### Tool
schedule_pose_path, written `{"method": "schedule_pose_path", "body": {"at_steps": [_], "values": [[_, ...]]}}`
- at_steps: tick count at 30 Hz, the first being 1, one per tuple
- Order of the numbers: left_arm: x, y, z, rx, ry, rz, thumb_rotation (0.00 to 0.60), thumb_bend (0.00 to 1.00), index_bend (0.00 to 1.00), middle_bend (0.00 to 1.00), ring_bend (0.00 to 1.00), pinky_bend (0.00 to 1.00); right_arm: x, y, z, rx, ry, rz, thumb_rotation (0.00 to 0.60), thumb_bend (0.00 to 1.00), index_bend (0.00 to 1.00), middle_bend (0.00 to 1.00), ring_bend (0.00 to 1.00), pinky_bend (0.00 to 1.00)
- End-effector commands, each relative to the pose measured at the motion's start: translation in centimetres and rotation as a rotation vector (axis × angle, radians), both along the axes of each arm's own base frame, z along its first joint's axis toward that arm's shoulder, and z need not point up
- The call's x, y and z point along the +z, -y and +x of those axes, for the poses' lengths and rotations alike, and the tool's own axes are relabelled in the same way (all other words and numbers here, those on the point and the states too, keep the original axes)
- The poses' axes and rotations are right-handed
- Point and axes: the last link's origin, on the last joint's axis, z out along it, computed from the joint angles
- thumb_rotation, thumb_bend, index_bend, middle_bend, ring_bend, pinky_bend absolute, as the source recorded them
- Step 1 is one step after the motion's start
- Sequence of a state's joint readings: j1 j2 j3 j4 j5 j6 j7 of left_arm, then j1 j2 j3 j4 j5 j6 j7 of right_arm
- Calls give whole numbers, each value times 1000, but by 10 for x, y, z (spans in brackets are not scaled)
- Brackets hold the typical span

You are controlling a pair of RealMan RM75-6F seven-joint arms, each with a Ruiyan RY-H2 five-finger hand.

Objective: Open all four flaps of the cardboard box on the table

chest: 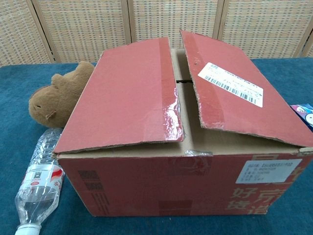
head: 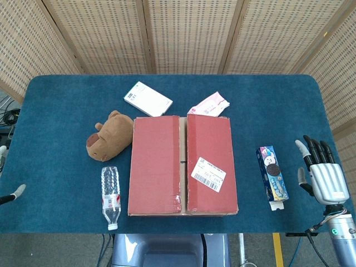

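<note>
box (head: 182, 165) sits mid-table, both top flaps down but not sealed: tape is cut and a gap runs along the centre seam. chest view shows the left flap (chest: 124, 95) and right flap (chest: 237, 93) already lifted a bit at the seam, inner flaps under them hidden. no flap opened yet, by my read.

right hand (head: 321, 169) is at the table's right edge, well apart from the box, fingers spread and holding nothing. left hand (head: 12, 196) only shows a tip at the left edge, can't tell finger state.

step in hand: get fingertips under the raised seam edge of one flap, then swing it outward past vertical so it stays. right hand takes right flap. watch the snack pack (head: 272, 173) in the path, and the bear (head: 109, 136) and bottle (head: 110, 196) just beside the left wall when that flap folds over.
</note>
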State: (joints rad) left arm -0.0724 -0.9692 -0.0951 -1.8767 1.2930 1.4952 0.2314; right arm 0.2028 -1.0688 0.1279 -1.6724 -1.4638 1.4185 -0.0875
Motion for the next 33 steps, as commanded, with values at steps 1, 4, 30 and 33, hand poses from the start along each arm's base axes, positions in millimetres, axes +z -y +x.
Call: {"method": "schedule_pose_path", "body": {"at_steps": [1, 4, 30, 33], "values": [[-1, -1, 0, 3, 4, -4, 515, 217, 25, 0, 0, 0, -1, 1, 0, -1, 0, 1, 600, 672, 0, 15, 0, 22], [-3, -1, 0, 6, 5, -10, 515, 217, 24, 0, 0, 0, -1, 2, 1, 1, -1, 0, 600, 672, 0, 14, 0, 22], [1, 2, 3, -18, 18, -7, 515, 218, 25, 0, 0, 0, 2, 3, 6, 47, 60, -5, 600, 716, 53, 73, 0, 22], [0, 2, 5, -26, 12, -16, 514, 218, 25, 0, 0, 0, 4, 6, 14, 88, 90, 3, 600, 731, 89, 106, 0, 22]]}}
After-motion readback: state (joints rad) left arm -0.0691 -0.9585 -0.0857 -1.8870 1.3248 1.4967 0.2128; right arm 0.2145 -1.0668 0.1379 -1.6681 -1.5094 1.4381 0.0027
